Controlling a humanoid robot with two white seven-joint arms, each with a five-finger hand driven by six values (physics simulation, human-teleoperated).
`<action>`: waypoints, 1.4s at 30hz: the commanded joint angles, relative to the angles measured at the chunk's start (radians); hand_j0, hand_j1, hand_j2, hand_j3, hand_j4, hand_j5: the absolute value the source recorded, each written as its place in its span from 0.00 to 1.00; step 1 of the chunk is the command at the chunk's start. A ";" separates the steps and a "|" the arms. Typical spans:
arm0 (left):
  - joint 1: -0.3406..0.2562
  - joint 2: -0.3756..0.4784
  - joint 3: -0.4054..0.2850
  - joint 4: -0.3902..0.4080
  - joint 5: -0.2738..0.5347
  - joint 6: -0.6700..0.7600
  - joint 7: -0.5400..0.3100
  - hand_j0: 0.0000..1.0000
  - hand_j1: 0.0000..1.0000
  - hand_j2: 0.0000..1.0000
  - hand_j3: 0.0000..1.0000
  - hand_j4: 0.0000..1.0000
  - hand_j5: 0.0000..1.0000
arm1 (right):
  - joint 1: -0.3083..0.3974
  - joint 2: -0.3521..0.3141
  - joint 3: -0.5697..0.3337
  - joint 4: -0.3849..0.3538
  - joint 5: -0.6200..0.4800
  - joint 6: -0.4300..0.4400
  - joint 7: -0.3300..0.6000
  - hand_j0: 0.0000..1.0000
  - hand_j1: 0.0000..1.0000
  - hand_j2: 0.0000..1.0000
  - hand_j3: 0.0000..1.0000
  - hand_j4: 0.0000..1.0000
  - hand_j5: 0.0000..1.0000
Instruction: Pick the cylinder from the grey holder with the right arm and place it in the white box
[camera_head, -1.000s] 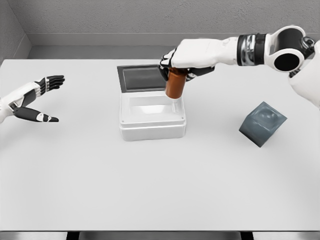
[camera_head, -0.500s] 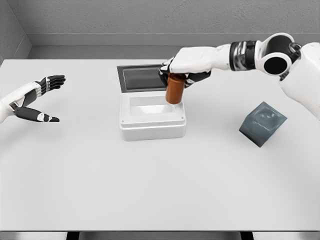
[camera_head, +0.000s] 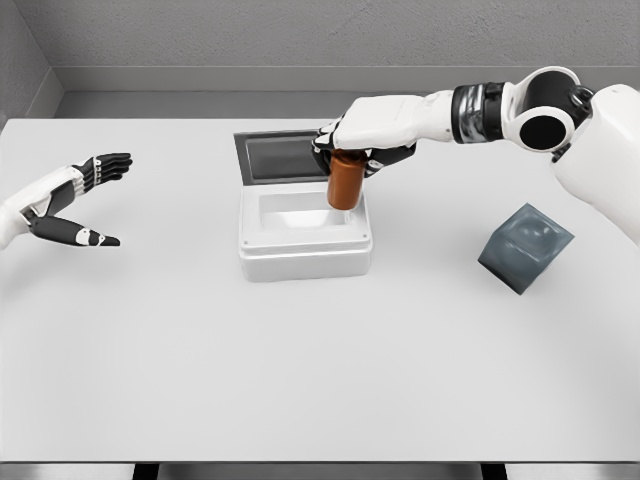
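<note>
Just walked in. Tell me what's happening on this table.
The right robot hand grips a brown cylinder from above, holding it over the right side of the open white box, its lower end about at the rim. The empty grey cube-shaped holder sits tilted to the right. The left robot hand hovers open at the left edge.

White table (camera_head: 300, 380) carries a white box (camera_head: 305, 250) and grey holder (camera_head: 525, 247)

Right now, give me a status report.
Right hand gripping brown cylinder over white box. Left hand open, idle. Grey holder empty, nothing blocking.
</note>
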 joint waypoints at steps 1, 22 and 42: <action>0.000 0.001 0.002 -0.005 0.008 0.002 0.000 1.00 1.00 1.00 1.00 1.00 1.00 | 0.000 0.002 0.009 0.001 0.018 -0.012 -0.003 0.12 0.12 0.12 0.12 0.12 0.12; 0.084 -0.114 0.284 -0.028 -0.086 0.040 0.000 1.00 1.00 1.00 1.00 1.00 1.00 | -0.021 0.010 0.018 0.042 0.020 -0.012 -0.003 0.12 0.12 0.12 0.12 0.12 0.12; 0.087 -0.114 0.284 -0.034 -0.086 0.040 0.000 1.00 1.00 1.00 1.00 1.00 1.00 | -0.003 -0.026 -0.013 -0.024 0.014 -0.012 -0.003 0.12 0.12 0.12 0.12 0.12 0.12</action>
